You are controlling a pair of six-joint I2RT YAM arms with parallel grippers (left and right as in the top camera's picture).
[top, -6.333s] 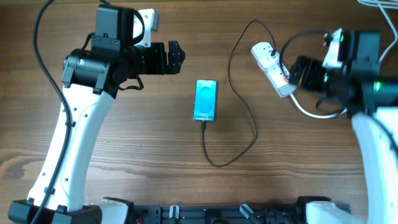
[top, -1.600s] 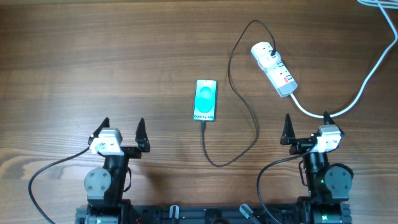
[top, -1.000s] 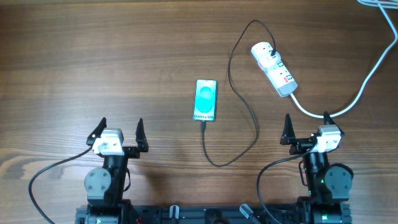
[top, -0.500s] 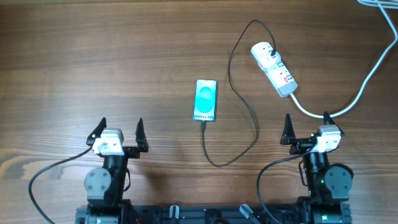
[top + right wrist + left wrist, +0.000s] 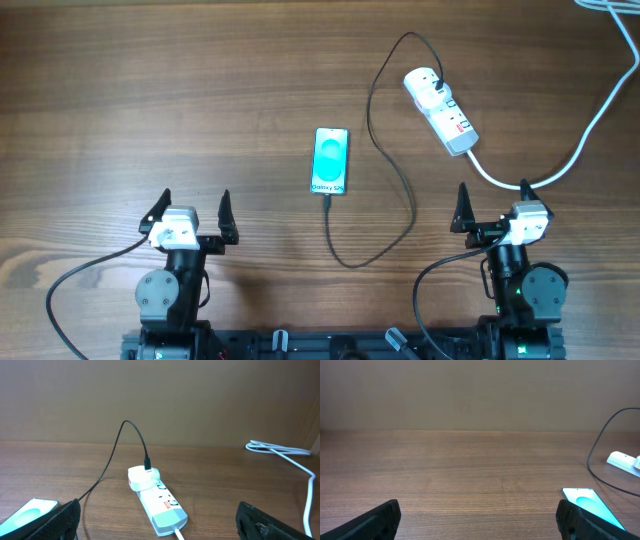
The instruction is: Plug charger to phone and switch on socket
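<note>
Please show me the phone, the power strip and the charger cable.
phone (image 5: 331, 160), overhead view, middle of the screen
power strip (image 5: 443, 112), overhead view, middle of its body
charger cable (image 5: 412, 212), overhead view, curve right of phone

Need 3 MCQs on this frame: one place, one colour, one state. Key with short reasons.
1. In the overhead view, where does the power strip lie from the phone?
A) upper right
B) lower left
C) directly below

2. What colour is the phone screen?
A) red
B) turquoise
C) black

3. The left pincer and right pincer are:
A) open, empty
B) shut, empty
C) shut on the phone

Key:
1 A, the strip sits above and right of the phone.
2 B, the screen shows turquoise.
3 A, both sets of fingers are spread with nothing between them.
</note>
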